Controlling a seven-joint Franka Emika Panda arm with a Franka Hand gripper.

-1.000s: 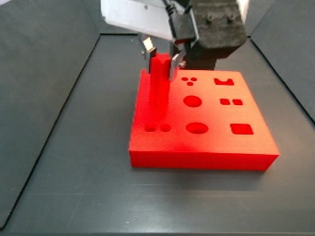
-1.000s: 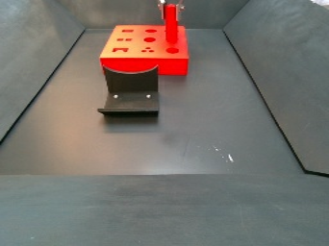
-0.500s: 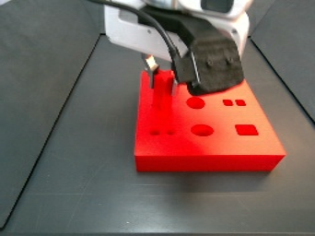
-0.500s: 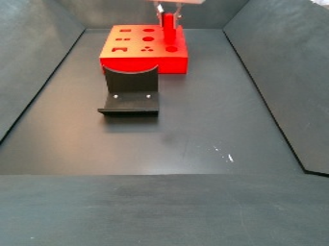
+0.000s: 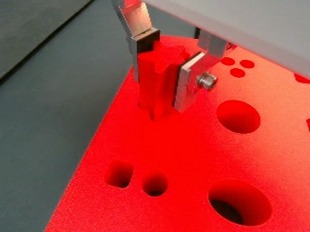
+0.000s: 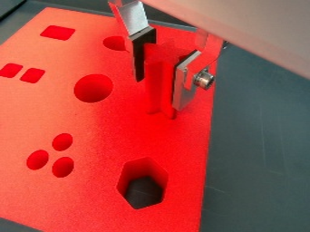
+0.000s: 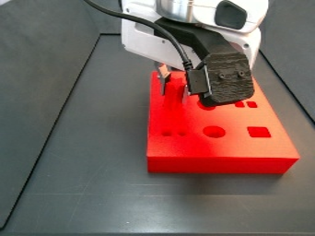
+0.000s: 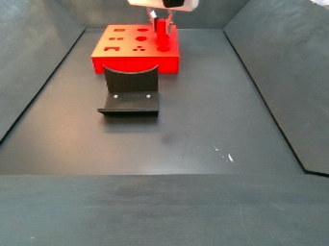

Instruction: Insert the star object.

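My gripper [image 5: 166, 65] is shut on the star object [image 5: 155, 83], a slender bright red peg with a star-shaped section, held upright. The peg's lower end meets the top of the wide red block [image 5: 133, 145] near one edge and seems sunk into it; the hole itself is hidden. In another wrist view the gripper [image 6: 166, 72] holds the peg [image 6: 159, 91] over the block [image 6: 109, 136]. In both side views the gripper [image 7: 172, 81] [image 8: 164, 12] stands low over the block [image 7: 222, 152] [image 8: 129, 60], and a short length of peg [image 8: 164, 32] shows.
The block's top has several shaped holes: round ones [image 5: 238, 116], a hexagon [image 6: 143, 184], squares [image 6: 56, 33]. The dark fixture [image 8: 129, 96] stands on the floor right in front of the block. Dark sloped walls [image 8: 33, 86] enclose the floor.
The gripper has come down with the peg, so much less of the peg shows above the block. The block has shifted a little on the floor.
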